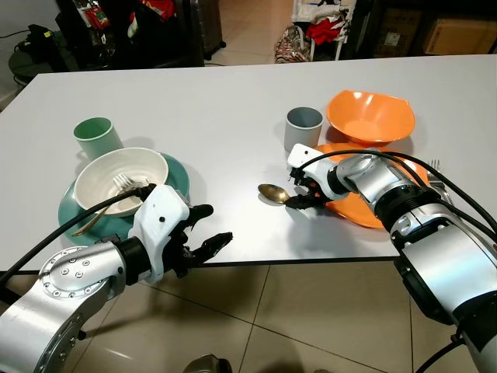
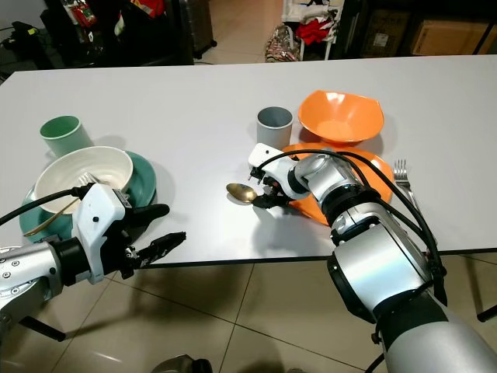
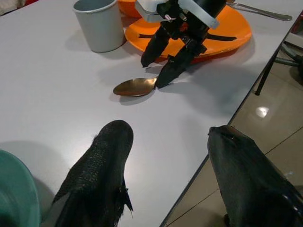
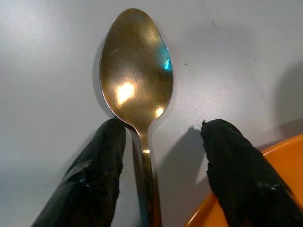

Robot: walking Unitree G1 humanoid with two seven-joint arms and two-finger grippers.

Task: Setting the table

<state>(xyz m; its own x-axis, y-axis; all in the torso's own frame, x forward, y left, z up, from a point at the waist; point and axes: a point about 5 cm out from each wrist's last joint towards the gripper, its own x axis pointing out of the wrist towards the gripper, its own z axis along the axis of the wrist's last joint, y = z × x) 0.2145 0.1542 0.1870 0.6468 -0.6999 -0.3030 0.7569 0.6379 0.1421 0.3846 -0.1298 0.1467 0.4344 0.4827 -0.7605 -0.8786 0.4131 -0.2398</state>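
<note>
A gold spoon (image 1: 272, 193) lies on the white table (image 1: 217, 116), bowl end toward the left, just left of an orange plate (image 1: 351, 210). My right gripper (image 1: 299, 190) is low over the spoon's handle. In the right wrist view its two fingers (image 4: 99, 161) stand apart on either side of the handle (image 4: 147, 161), open, not pinching it. My left gripper (image 1: 213, 225) hovers open at the table's front edge, right of a white bowl (image 1: 116, 175) that sits on a teal plate (image 1: 180, 176) with a fork (image 1: 124, 183) in it.
An orange bowl (image 1: 370, 116) and a grey cup (image 1: 303, 128) stand behind the orange plate. A second fork (image 2: 401, 171) lies right of that plate. A pale green cup (image 1: 97, 137) stands behind the white bowl. Bags and furniture lie beyond the far edge.
</note>
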